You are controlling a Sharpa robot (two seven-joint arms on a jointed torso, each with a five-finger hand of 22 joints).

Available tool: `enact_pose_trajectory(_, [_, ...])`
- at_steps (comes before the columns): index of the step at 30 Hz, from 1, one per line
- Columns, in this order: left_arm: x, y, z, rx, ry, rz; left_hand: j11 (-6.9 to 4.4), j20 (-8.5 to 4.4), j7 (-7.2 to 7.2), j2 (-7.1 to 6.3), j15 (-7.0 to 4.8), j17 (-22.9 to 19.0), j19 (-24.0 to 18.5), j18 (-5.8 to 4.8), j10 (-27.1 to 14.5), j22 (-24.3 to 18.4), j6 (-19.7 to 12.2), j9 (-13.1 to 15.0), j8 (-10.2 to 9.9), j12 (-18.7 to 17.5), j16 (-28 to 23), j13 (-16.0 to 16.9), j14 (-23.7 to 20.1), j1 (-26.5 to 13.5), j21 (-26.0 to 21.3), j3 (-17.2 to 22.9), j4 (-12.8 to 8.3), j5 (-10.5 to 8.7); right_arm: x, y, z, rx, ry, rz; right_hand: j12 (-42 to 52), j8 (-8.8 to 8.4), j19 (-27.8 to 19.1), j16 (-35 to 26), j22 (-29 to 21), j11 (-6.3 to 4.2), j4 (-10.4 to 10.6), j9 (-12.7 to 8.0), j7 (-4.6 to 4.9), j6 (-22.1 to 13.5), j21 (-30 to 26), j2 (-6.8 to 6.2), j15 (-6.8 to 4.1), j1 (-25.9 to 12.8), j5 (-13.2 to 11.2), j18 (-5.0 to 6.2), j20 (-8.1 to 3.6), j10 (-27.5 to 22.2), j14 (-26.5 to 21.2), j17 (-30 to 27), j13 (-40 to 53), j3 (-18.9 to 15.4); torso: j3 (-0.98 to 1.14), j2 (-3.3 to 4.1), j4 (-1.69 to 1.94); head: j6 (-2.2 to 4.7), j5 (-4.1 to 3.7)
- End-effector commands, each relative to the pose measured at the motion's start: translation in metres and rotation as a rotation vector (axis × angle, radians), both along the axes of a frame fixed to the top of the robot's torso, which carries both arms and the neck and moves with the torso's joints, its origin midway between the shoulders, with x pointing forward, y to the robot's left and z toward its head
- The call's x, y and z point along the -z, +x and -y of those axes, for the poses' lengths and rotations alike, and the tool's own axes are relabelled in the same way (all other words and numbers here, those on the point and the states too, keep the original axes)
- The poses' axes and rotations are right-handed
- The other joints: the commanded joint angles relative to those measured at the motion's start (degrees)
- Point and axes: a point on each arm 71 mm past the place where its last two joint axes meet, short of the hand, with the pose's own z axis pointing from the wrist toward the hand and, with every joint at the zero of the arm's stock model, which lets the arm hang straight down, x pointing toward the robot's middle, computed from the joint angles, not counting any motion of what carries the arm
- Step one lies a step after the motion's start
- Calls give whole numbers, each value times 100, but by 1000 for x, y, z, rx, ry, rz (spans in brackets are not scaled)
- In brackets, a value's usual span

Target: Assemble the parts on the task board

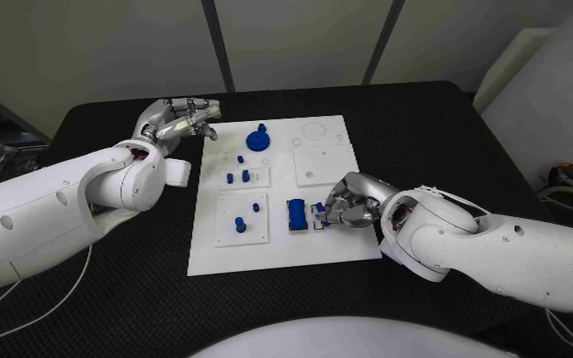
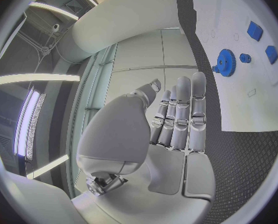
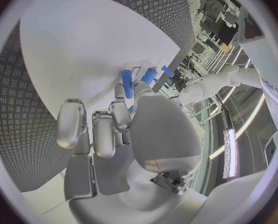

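1. Presently, the task board point(image 1: 275, 250), a white plate with raised square sub-plates, lies in the middle of the black table point(image 1: 430, 126); it looks rigid and flat, and by my judgement need not be held.
2. Left hand point(image 1: 179, 122): it hovers at the board's far left corner, fingers apart, grasping nothing. The left wrist view confirms extended fingers point(image 2: 182, 114) and a bare palm.
3. Right hand point(image 1: 346, 205): it rests at the board's near right area, fingers curled down onto a small blue part point(image 1: 319, 209). Contact is evident; whether the part is truly pinched or merely pressed, I cannot tell.
4. Blue gear point(image 1: 258, 139): toothed disc with a raised hub, at the board's far centre. Likely light, hard plastic; best taken by the hub, since the teeth offer poor purchase.
5. Blue block point(image 1: 295, 214): elongated, upright-sided, just beside the right hand. Judged stiff, light and slightly slippery; grip across its long flat faces.
6. Blue pegs point(image 1: 238, 177): short studs standing in the left sub-plates. Small and easily tipped or dropped; pinch near the top.
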Motion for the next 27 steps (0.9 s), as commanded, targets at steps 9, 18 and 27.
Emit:
enact_pose_trajectory(9, [-1, 0, 2, 15, -6, -1, 5, 7, 12, 51, -4, -9, 20, -15, -42, -10, -43, -4, 36, 34, -34, 9, -34, 9, -28, -19, -5, 0, 2, -2, -6, -22, 1, -35, 61, 59, 65, 38, 24, -17, 79, 41, -1, 68, 23, 43, -43, -326, 210, -10, -15, 58, 452, 688, 35, -145, 6, -6, -10, -16, 16])
enact_pose_trajectory(18, [-1, 0, 2, 16, -6, -4, 5, 7, 12, 51, -4, -9, 20, -15, -42, -10, -43, -4, 36, 34, -34, 9, -34, 9, -28, -19, -5, 0, 1, -2, -6, -25, 3, -34, 108, 163, 81, 52, 50, -52, 84, 140, -44, 133, 39, 75, -71, -587, 466, -15, -39, 94, 456, 712, 80, -372, 4, -3, -8, -22, 17])
enact_pose_trajectory(27, [-1, 0, 1, 14, -5, -5, 7, 7, 16, 52, -4, -11, 21, -15, -51, -12, -51, -5, 37, 38, -34, 9, -36, 20, -32, -21, -12, 1, 1, -2, -6, -31, 5, -32, 111, 217, 80, 49, 55, -48, 94, 224, -43, 104, 35, 136, -69, -1025, 43, -15, -43, 103, 455, 711, 95, -723, 2, -3, -3, -32, 19])
